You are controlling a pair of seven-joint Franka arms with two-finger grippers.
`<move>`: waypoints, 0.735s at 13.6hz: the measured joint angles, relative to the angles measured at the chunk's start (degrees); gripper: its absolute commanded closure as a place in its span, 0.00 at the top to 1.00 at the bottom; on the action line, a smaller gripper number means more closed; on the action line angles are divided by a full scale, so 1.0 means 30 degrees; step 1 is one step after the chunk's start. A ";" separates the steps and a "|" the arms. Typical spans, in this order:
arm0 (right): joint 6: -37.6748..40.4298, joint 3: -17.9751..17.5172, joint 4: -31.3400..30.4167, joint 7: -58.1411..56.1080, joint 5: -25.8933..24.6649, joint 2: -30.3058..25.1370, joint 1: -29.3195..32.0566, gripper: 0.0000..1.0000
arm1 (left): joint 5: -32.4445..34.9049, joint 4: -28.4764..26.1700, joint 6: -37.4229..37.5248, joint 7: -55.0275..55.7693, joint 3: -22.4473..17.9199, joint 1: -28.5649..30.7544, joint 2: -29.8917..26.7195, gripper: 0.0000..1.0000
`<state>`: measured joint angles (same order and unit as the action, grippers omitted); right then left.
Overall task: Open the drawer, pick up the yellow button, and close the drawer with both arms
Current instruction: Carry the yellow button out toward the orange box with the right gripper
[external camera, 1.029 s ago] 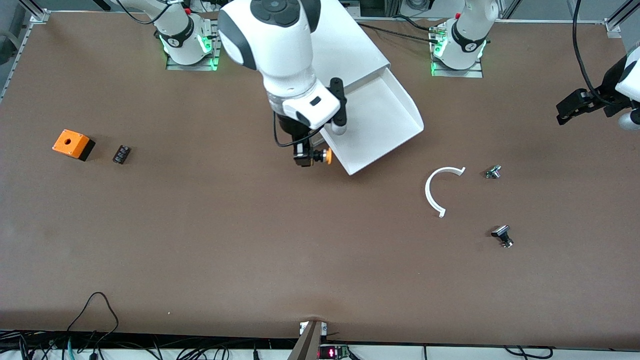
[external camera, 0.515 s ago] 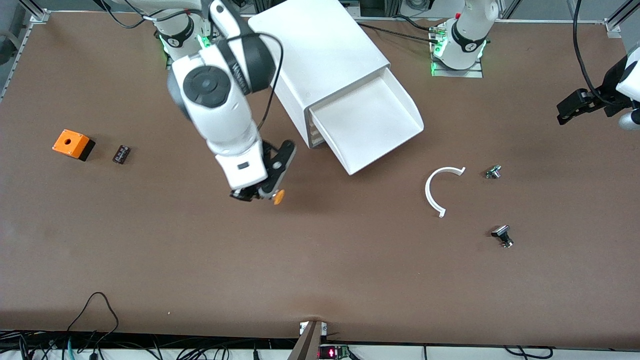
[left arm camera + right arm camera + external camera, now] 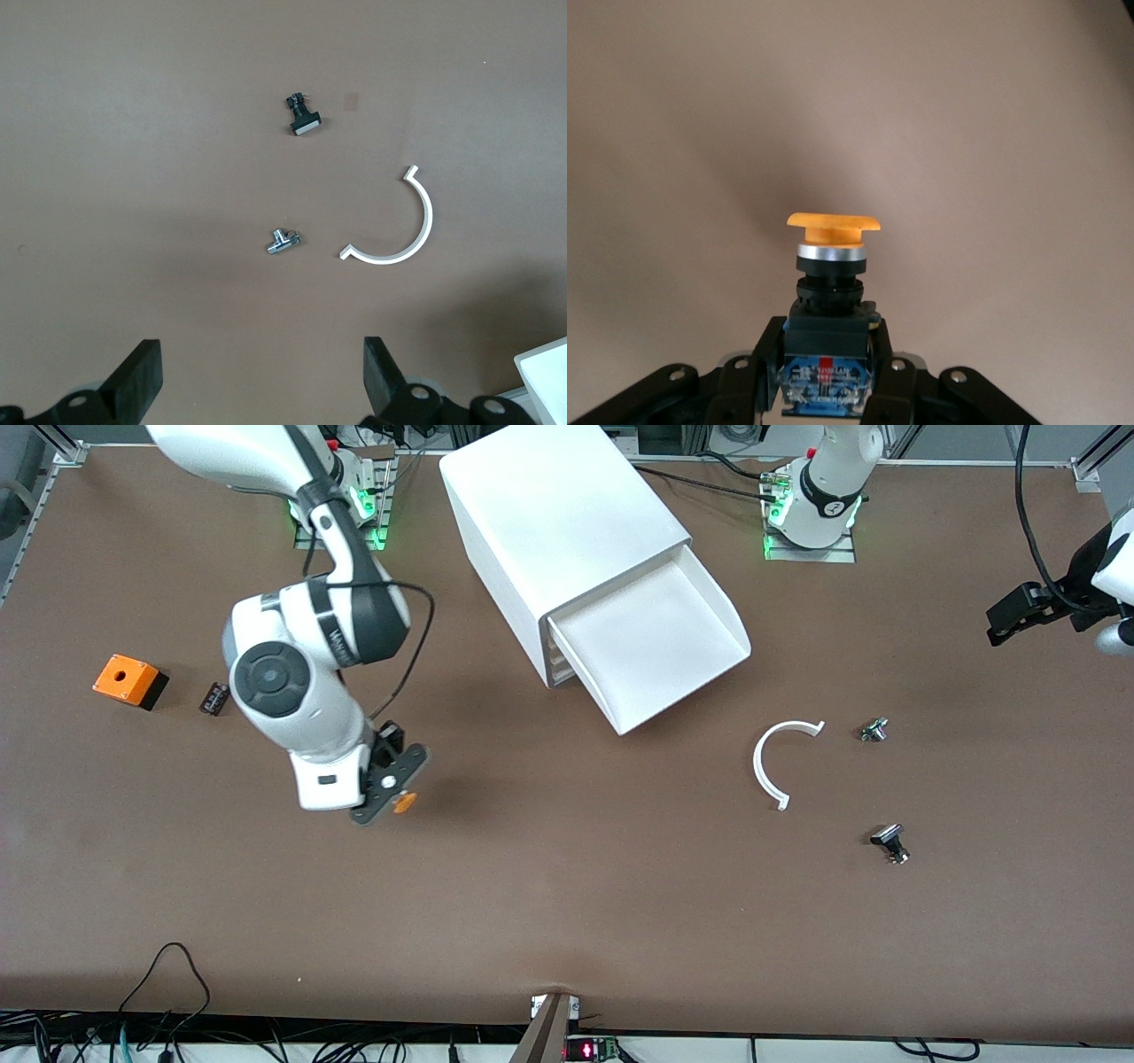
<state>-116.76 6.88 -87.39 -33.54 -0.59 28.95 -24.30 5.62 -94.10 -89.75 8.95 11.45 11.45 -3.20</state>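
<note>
My right gripper (image 3: 390,797) hangs over bare table, shut on the button (image 3: 405,802). In the right wrist view its fingers (image 3: 764,354) clamp the button's black body, and the orange cap (image 3: 833,221) points away from the gripper (image 3: 829,359). The drawer (image 3: 682,598), the top one of the white cabinet (image 3: 567,522), stands pulled out and shows nothing inside. My left gripper (image 3: 1001,624) waits open in the air at the left arm's end of the table. In its own wrist view the left gripper (image 3: 261,381) has nothing between its fingers.
An orange square box (image 3: 129,680) and a small black block (image 3: 215,698) lie toward the right arm's end. A white half ring (image 3: 780,762), a small metal part (image 3: 874,730) and a black-capped part (image 3: 890,843) lie toward the left arm's end. The left wrist view shows the half ring (image 3: 399,230) too.
My right gripper has carried the button from beside the drawer's front corner toward the right arm's end of the table and closer to the table. The left arm has not moved.
</note>
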 measured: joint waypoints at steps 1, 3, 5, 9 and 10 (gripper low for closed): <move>-0.1286 0.0004 -0.1581 -0.1203 -0.0011 -0.0548 0.0886 0.26 | 0.0000 0.0001 0.0002 0.0002 0.0001 -0.0001 0.0000 1.00; -0.2837 -0.0005 -0.4402 -0.3785 -0.0012 -0.1846 0.2569 0.26 | 0.0000 0.0001 0.0007 0.0003 0.0001 -0.0001 0.0002 1.00; -0.3140 -0.0029 -0.6630 -0.7454 -0.0021 -0.3660 0.3829 0.26 | 0.0000 0.0002 0.0014 0.0003 -0.0001 0.0001 0.0044 1.00; -0.3217 -0.0391 -0.8999 -1.0168 -0.0018 -0.5144 0.5920 0.26 | 0.0000 0.0002 0.0015 0.0009 0.0001 0.0003 0.0132 1.00; -0.3455 -0.0570 -0.9793 -1.0629 -0.0015 -0.5395 0.6566 0.26 | 0.0000 0.0002 0.0015 0.0010 -0.0002 0.0005 0.0144 1.00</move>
<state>-127.13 5.17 -116.77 -65.43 -0.64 12.76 -4.60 5.62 -94.10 -89.70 8.98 11.45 11.46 -2.77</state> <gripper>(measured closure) 0.581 0.000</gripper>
